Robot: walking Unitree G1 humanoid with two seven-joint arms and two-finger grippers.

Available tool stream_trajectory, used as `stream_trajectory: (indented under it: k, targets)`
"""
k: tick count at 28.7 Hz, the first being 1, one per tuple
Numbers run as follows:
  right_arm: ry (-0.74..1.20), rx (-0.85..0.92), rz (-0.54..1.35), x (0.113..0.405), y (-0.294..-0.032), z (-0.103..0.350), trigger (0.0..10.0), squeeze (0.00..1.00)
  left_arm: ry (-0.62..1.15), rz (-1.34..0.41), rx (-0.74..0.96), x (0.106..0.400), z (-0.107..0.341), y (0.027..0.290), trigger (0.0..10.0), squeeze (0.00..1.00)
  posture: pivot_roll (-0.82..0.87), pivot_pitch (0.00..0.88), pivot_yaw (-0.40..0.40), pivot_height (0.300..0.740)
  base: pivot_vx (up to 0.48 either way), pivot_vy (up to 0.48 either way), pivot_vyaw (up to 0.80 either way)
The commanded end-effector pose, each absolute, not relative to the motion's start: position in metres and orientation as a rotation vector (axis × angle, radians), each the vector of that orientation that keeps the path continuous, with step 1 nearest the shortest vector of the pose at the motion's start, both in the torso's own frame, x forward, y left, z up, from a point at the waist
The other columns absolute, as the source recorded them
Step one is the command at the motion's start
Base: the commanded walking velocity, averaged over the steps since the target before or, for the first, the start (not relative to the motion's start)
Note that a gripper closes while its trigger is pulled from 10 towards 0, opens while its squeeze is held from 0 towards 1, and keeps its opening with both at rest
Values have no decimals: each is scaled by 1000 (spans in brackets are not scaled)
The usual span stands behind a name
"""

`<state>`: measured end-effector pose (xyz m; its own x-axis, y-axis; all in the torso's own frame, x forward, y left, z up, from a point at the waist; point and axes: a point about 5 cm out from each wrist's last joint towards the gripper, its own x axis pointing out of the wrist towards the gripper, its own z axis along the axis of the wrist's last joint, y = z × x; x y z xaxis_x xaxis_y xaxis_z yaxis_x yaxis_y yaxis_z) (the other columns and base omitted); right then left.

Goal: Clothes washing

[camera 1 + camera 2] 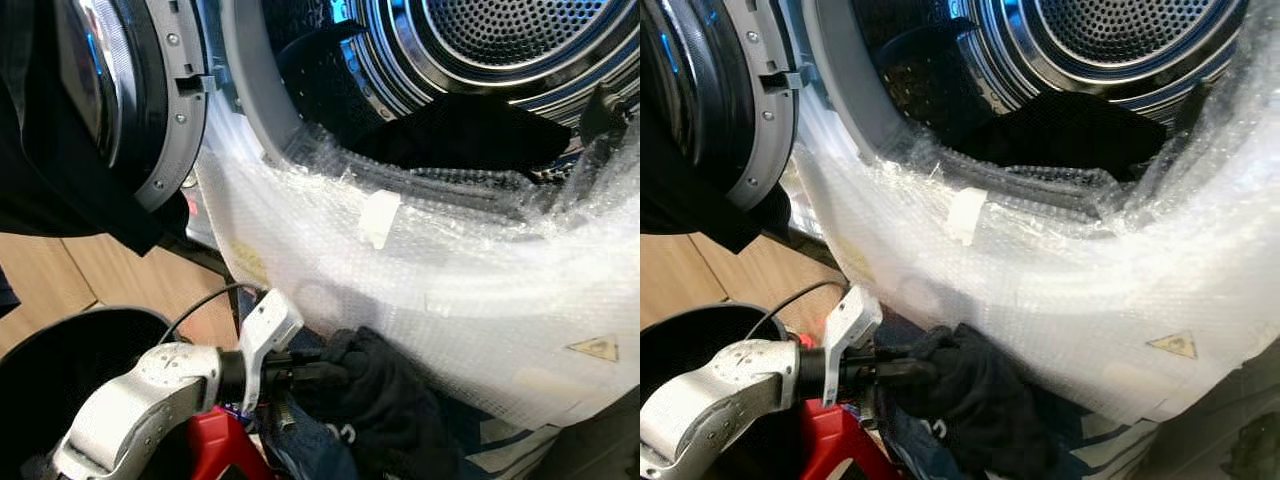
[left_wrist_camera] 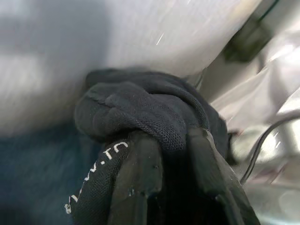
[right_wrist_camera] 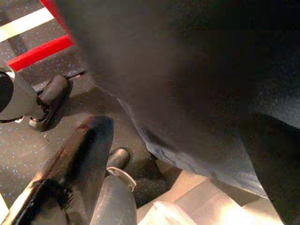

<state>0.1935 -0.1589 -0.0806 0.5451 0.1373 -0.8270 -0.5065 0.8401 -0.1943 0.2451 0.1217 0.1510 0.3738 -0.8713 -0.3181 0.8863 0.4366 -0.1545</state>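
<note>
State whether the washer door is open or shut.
Open: the washer door is swung aside to the left, and the drum interior shows, dark clothes inside.

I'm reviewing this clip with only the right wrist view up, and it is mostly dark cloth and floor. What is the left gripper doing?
Observer: The left gripper is shut on a black garment, low in front of the washing machine.
Operator: Is the machine open?
Observer: Yes, the door is swung open on the robot's left and the drum is visible.
Operator: Anything inside already?
Observer: A dark piece of clothing lies at the drum's mouth.
Operator: Is the front panel bare?
Observer: No, bubble wrap covers it below the opening.
</note>
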Motion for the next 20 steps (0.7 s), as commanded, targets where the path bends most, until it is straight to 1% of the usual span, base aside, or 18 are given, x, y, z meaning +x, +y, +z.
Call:
stream_trajectory:
  k: [1,6,8,9,10,12,17,18,20]
  targets:
    - [920,-428,396,191,-163,-81,10000,0,349,-1101,58,248,155,128,0,0,117,0,3,740,0,0,0]
    - [922,-439,392,188,-171,-82,10000,0,357,-1091,56,248,150,127,0,0,114,0,-6,740,0,0,0]
    - [907,-424,430,189,-174,-80,10000,0,356,-1079,56,251,146,125,0,0,115,0,-11,740,0,0,0]
    - [892,-408,469,190,-173,-78,10000,380,365,-1082,70,251,143,125,0,0,107,0,-17,740,0,0,0]
    - [875,-354,534,191,-172,-76,10000,1000,379,-1080,75,251,138,126,0,0,106,0,-18,740,0,0,0]
    - [855,-313,583,192,-172,-73,10000,1000,392,-1079,82,251,135,129,0,0,92,0,-14,740,0,0,0]
    - [866,-264,619,190,-179,-71,10000,1000,400,-1084,90,250,135,131,0,0,83,0,-18,740,0,0,0]
    - [877,-230,644,187,-179,-71,10000,1000,403,-1088,94,250,135,132,0,0,84,0,-19,740,0,0,0]
    - [866,-88,774,181,-175,-68,10000,1000,411,-1103,127,251,132,128,0,0,100,0,-31,740,0,0,0]
